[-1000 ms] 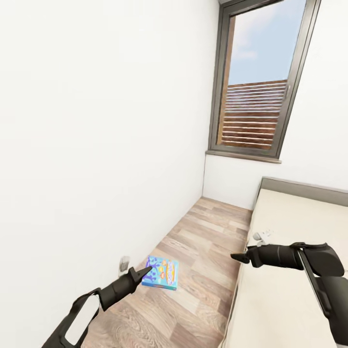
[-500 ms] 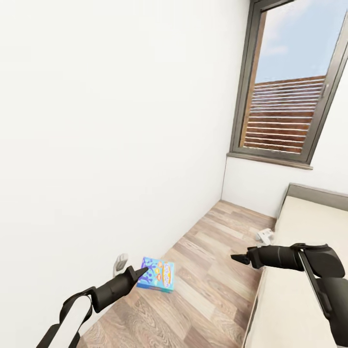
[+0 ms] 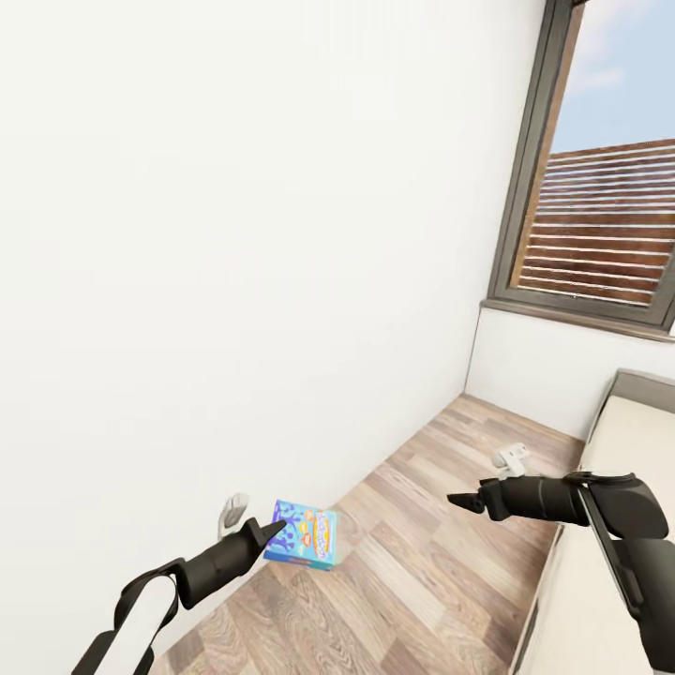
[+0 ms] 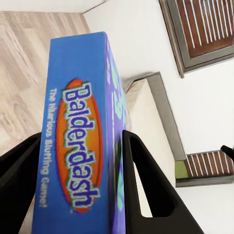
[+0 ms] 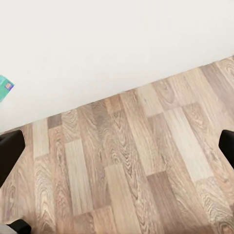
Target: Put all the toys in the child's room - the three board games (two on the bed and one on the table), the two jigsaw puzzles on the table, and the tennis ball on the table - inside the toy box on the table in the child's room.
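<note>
Board game [image 3: 302,534] stays clamped in left gripper [image 3: 272,532].

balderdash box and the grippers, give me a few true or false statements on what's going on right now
1. The left gripper is clamped on the Balderdash box. True.
2. The right gripper carries a tennis ball. False: it holds nothing.
3. The box lies flat on the wood floor. False: the gripper holds it above the floor.
4. A window is at the far end of the room. True.
5. The box is mostly red. False: it is blue.
</note>
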### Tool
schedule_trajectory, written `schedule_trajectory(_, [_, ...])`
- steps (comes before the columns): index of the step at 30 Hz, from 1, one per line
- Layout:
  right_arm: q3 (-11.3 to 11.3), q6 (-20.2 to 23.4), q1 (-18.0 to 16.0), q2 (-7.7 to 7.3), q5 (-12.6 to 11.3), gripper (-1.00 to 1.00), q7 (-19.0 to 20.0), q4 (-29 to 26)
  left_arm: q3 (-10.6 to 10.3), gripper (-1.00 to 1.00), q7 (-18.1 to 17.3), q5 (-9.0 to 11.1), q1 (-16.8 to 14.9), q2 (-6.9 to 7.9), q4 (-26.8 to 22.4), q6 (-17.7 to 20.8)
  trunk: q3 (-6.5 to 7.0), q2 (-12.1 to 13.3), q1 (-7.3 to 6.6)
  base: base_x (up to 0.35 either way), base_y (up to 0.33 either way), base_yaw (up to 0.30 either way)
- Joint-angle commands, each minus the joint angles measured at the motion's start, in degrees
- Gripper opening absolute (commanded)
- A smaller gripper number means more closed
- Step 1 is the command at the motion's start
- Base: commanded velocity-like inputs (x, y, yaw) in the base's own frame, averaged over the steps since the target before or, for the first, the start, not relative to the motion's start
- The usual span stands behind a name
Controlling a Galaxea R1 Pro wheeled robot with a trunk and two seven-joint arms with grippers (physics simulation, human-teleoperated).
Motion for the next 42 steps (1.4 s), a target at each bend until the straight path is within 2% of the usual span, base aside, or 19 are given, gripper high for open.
schedule_trajectory(1, [0.0, 0.3, 0.0, -0.05, 0.6, 1.00, 0.6, -0.1, -0.1, -1.00, -0.1, 0.1, -0.1, 0.01, 0.1, 0.1, 0.06, 0.4, -0.23, 0.000, 0.000, 0.238])
schedule_trajectory(42, [0.0, 0.3, 0.0, -0.33, 0.5, 1.00, 0.7, -0.1, 0.0, -1.00, 0.0, 0.1, -0.1, -0.02, 0.4, 0.0, 5.68, 16.8, -9.23, 0.000, 0.000, 0.263])
